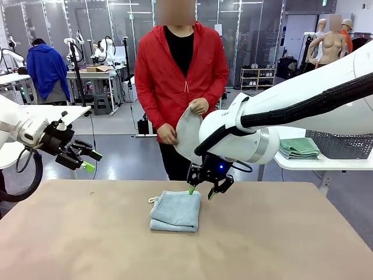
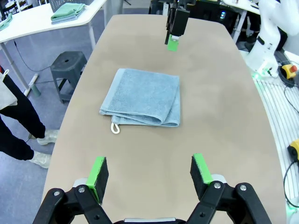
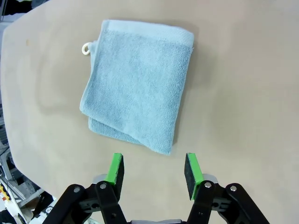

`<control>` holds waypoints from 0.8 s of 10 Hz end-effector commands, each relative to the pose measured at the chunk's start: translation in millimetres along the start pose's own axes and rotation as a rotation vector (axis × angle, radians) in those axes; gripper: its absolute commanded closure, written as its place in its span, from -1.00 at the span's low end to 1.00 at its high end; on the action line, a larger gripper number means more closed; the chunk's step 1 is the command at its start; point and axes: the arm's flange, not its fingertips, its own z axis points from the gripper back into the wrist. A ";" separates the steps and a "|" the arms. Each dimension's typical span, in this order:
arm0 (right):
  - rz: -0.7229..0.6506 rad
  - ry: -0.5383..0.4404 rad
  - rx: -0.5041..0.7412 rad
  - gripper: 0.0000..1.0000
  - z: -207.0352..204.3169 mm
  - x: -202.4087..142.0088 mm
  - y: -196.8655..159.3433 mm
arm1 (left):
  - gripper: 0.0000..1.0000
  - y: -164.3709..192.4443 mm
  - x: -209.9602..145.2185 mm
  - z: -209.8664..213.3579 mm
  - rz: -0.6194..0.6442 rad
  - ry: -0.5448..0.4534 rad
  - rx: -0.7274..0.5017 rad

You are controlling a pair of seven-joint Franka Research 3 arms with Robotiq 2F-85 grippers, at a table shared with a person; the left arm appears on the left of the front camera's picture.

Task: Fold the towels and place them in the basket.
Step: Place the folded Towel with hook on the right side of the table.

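Note:
A pale blue-grey towel (image 1: 175, 210) lies folded on the tan table (image 1: 87, 233), its white loop at the left corner. My right gripper (image 1: 200, 191) hovers well above the table, off the towel's near right corner, open and holding nothing. From the right wrist the towel (image 3: 138, 81) lies ahead of the right gripper (image 3: 153, 170). My left gripper (image 1: 87, 160) hangs open above the table's far left edge. In its wrist view the towel (image 2: 142, 98) lies well beyond the left gripper (image 2: 149, 172). A person across the table holds a cream-white towel (image 1: 187, 131) in both hands. The dark mesh basket (image 1: 344, 143) stands on a side table at right.
Folded green cloths (image 1: 299, 147) lie on the white side table (image 1: 326, 163) beside the basket. A grey stool (image 2: 70, 65) stands off the table's edge near the person's legs. Bare tan tabletop surrounds the blue towel.

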 end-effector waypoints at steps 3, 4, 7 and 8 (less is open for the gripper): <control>-0.080 -0.060 -0.012 -0.33 -33.9 20.5 -20.1 | -0.79 0.2 1.1 -0.5 -0.002 0.004 0.008; -0.096 -0.060 -0.008 -0.33 -38.7 25.0 -25.3 | -0.79 0.2 1.1 -0.5 -0.002 0.004 0.008; -0.127 -0.066 0.008 -0.33 -57.3 35.9 -32.8 | -0.79 0.2 1.1 -0.5 -0.002 0.004 0.008; -0.135 -0.072 0.011 -0.33 -62.7 39.6 -35.2 | -0.79 0.2 1.1 -0.5 -0.002 0.004 0.008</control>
